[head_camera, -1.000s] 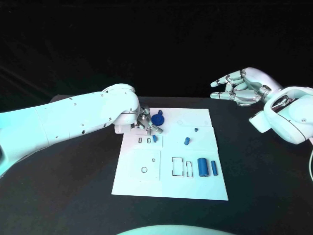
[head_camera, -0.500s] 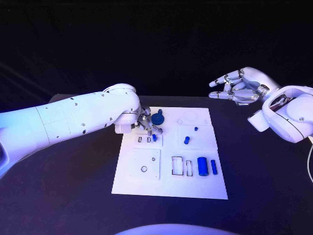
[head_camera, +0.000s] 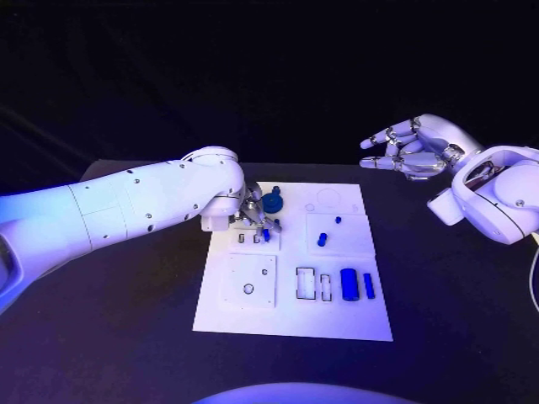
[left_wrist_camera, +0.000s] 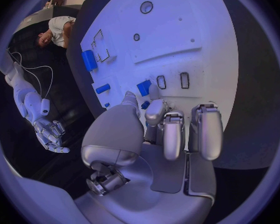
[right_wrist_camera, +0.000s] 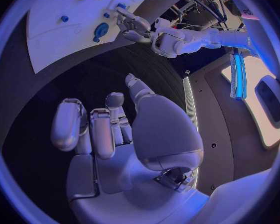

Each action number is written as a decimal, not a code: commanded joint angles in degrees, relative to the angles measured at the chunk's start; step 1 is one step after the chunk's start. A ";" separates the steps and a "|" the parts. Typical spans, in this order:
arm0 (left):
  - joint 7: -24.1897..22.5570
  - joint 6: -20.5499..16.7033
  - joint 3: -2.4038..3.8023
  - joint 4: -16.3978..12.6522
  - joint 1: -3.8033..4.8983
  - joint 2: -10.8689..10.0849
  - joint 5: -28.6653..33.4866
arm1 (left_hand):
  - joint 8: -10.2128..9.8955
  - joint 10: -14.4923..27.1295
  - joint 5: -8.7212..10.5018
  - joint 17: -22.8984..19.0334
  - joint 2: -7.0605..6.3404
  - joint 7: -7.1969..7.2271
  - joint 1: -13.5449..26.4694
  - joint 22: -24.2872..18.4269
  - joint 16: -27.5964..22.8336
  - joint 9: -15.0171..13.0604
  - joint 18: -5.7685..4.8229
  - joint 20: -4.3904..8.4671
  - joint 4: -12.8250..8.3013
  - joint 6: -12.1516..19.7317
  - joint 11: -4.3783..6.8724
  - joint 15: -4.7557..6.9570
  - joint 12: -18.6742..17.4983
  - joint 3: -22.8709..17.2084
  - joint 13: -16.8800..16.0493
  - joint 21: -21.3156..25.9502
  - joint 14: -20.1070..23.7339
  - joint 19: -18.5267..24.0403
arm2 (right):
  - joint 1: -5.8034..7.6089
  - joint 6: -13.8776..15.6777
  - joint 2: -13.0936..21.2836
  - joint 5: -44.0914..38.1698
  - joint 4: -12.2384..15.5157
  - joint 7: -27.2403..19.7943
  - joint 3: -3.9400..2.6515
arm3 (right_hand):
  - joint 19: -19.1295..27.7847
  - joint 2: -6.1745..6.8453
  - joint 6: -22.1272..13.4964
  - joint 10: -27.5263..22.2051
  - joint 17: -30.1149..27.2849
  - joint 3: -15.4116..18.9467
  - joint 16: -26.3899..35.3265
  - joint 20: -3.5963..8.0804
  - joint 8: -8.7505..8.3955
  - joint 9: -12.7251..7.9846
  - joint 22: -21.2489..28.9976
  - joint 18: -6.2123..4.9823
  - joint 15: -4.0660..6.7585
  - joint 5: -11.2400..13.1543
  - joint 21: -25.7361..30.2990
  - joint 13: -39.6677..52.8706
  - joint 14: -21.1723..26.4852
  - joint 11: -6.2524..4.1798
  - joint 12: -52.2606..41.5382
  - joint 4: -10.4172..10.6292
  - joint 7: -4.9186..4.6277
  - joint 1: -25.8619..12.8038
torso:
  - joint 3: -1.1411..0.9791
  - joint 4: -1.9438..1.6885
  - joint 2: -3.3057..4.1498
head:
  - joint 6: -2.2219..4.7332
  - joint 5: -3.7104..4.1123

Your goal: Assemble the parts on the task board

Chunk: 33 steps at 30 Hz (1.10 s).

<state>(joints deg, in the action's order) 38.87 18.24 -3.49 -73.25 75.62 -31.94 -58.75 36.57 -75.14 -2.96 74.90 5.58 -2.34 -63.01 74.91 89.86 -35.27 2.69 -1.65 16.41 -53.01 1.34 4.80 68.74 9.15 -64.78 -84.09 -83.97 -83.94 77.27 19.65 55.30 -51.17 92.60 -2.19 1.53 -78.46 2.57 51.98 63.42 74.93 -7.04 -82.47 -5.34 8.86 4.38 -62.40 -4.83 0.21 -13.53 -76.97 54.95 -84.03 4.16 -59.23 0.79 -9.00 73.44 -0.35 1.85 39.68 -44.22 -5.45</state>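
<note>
The white task board [head_camera: 291, 313] lies in the middle of the black table. My left hand [head_camera: 250, 214] is low over its far-left part and pinches a small blue part [left_wrist_camera: 144, 88] between thumb and a finger, right beside two small rectangular slots [left_wrist_camera: 185, 79]. A round blue part [head_camera: 274, 204] sits just beyond that hand. A small blue peg [head_camera: 338, 222] and a short blue part [head_camera: 322, 241] lie on the board's right half. My right hand [head_camera: 409, 151] hangs in the air beyond the board's far-right corner, fingers apart, holding nothing.
A thick blue cylinder [head_camera: 349, 285] and a slim blue bar [head_camera: 369, 285] lie beside rectangular recesses [head_camera: 306, 284] at the near right. A square plate with a small ring hole [head_camera: 248, 290] is at the near left. Bare black table [head_camera: 464, 337] surrounds the board.
</note>
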 commanded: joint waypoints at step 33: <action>-0.07 0.88 0.02 -0.27 -0.26 -0.13 0.29 | 0.48 -0.34 0.17 15.10 2.14 0.20 -10.64 5.39 0.14 -2.40 -0.72 0.56 -5.08 1.23 0.46 0.38 0.21 -3.01 -0.40 -0.33 -6.03 -2.56 | -0.12 -1.82 -0.69 -1.35 -0.85 0.67 0.13 | 0.26 -0.37 0.38 -0.34 1.64 0.26 0.42 0.00 0.43 -0.02 0.05 -0.46 0.37 -0.46 0.25 -0.04 -2.98 -0.18 0.27 0.01 -0.01 -0.06 | 0.01 -0.03 0.06 | -0.43 -0.25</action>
<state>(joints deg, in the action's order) 38.89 18.36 -3.44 -73.41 75.42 -32.06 -58.66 36.81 -75.35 -2.96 74.93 7.61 -2.25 -73.20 74.91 89.86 -37.63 2.69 -1.44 11.75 -52.10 1.55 4.79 68.74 6.07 -65.14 -84.32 -83.97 -84.15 77.20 18.58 54.69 -51.64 91.85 -1.84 1.67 -78.47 2.57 51.97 63.23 74.91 -7.04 -82.26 -5.35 9.08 4.38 -62.41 -4.83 0.21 -13.76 -76.97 54.96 -84.02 3.96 -59.23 0.79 -8.98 73.45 -0.35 1.82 39.75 -44.56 -5.61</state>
